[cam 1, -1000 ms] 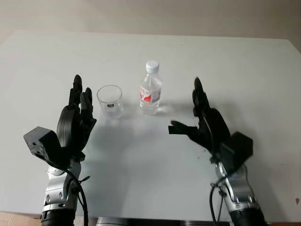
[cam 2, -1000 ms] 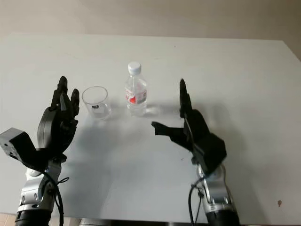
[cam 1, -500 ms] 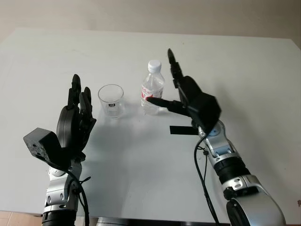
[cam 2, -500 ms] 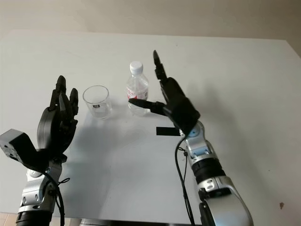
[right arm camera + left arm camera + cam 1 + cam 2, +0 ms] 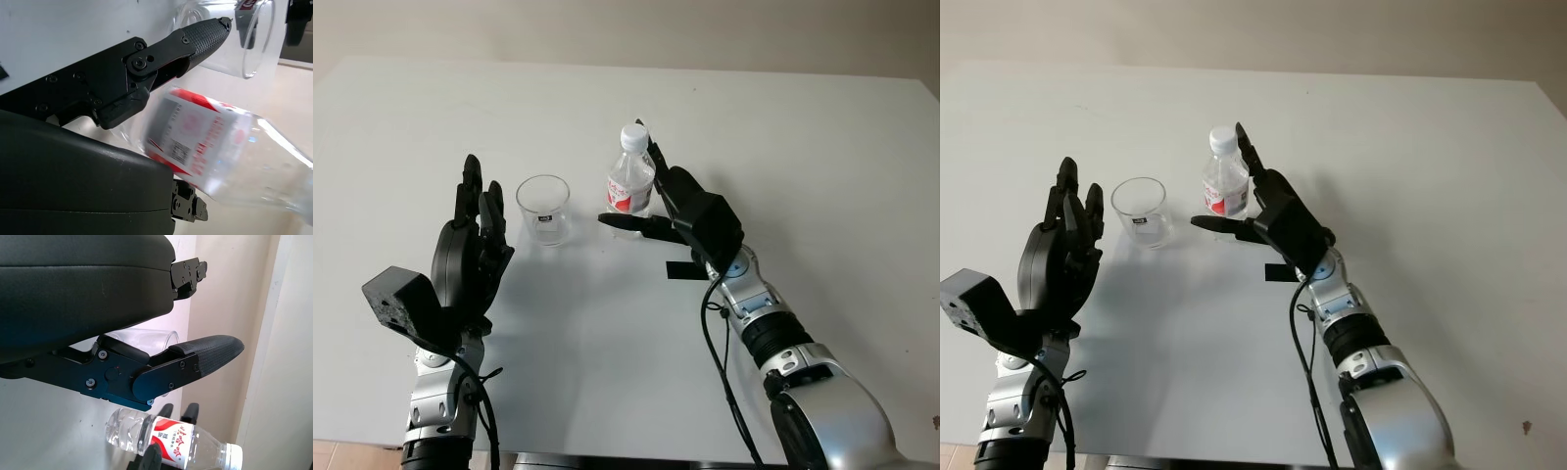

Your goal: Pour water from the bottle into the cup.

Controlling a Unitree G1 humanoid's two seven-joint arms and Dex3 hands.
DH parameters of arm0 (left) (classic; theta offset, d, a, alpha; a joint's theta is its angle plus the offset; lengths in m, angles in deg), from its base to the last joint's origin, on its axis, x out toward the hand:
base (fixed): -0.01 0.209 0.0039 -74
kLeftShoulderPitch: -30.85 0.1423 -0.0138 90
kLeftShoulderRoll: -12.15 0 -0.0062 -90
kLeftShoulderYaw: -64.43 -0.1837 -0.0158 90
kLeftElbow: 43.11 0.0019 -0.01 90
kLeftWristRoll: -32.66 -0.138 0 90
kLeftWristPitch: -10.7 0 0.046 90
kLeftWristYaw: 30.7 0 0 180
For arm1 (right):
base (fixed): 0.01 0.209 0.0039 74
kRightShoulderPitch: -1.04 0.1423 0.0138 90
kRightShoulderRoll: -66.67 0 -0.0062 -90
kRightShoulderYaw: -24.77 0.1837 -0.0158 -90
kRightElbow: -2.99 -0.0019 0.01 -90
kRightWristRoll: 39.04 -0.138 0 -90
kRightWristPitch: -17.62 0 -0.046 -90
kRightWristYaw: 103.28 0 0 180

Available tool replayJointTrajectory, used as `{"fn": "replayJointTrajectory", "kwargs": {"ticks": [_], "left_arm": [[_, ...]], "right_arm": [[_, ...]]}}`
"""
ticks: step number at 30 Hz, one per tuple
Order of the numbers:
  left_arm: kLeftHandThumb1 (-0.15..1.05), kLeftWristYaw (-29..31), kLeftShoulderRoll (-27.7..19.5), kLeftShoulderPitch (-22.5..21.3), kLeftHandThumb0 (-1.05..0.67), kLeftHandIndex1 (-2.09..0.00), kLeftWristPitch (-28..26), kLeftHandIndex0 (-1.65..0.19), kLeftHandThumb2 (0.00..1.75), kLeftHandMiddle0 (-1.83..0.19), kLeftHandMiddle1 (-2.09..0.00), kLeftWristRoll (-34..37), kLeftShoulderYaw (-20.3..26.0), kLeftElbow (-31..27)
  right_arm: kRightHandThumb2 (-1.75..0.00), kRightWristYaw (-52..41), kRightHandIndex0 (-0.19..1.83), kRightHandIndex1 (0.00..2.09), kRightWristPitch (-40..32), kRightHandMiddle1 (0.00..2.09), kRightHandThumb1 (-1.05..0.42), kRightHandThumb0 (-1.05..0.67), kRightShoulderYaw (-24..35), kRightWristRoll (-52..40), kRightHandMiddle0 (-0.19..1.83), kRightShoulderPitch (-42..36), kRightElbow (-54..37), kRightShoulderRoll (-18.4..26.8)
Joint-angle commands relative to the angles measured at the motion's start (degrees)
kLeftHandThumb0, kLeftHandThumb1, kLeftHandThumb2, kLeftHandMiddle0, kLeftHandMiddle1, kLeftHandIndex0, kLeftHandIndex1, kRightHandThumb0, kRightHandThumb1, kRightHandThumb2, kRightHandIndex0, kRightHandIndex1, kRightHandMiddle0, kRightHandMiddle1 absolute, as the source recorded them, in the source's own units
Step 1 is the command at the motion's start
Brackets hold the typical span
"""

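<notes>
bottle [image 5: 628, 181]: standing upright near the middle of the table, white cap on, red and white label around its body, clear water showing below the label.
cup [image 5: 543, 209]: clear and empty, standing upright just beside the bottle on the left hand's side; the two are sitting close but apart.
right hand [image 5: 658, 201]: reaching in at the bottle from the robot's right side, wide and holding nothing. one finger is pointing up past the cap on the bottle's far side, and the thumb [image 5: 631, 223] is stretching across in front of the bottle's base. in the right wrist view the bottle's label [image 5: 195, 132] is sitting right up against the palm shell, with a finger [image 5: 195, 39] lying past it toward the cup; whether anything is actually touching the bottle, cannot tell.
left hand [image 5: 475, 235]: hanging raised above the table beside the cup on the robot's left, open and holding nothing, fingers pointing away from the robot, apart from the cup.
table [image 5: 803, 147]: plain white surface, carrying the bottle and the cup; a small dark rectangle [image 5: 680, 269] is lying on it beneath the right wrist.
</notes>
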Motion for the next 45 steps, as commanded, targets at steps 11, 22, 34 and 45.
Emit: {"fn": "replayJointTrajectory", "kwargs": {"ticks": [11,22,34,45], "left_arm": [[1.05,-0.2,0.5,0.9,-0.74,-0.06,0.3,0.17,0.74,0.12,-0.05,-0.1,-0.3,-1.4],[1.05,-1.2,0.8,0.7,-0.75,-0.05,0.3,0.17,0.74,0.12,-0.05,-0.4,-0.6,-1.2],[1.05,-1.3,0.8,0.0,-0.75,-0.05,0.7,0.18,0.75,0.13,-0.05,-0.1,-0.6,0.0],[1.05,-2.0,0.8,0.3,-0.75,-0.06,1.1,0.16,0.74,0.11,-0.06,-0.5,-0.6,-0.1]], "right_arm": [[-0.04,-4.1,-0.19,0.00,1.9,0.00,-0.86,-0.79,5.0,-6.8,-0.19,4.3,8.3,-5.0],[-0.06,-2.3,0.02,2.01,3.1,2.01,-0.85,-0.59,5.4,-6.2,0.10,5.6,10.2,-5.6],[-0.15,-1.0,1.06,2.09,6.4,2.09,-1.05,-0.28,2.4,-1.0,0.92,6.5,11.2,-4.1],[-0.21,11.7,1.05,2.09,4.0,2.09,-1.05,-0.18,-1.4,6.7,0.96,10.7,10.8,-1.7]]}}
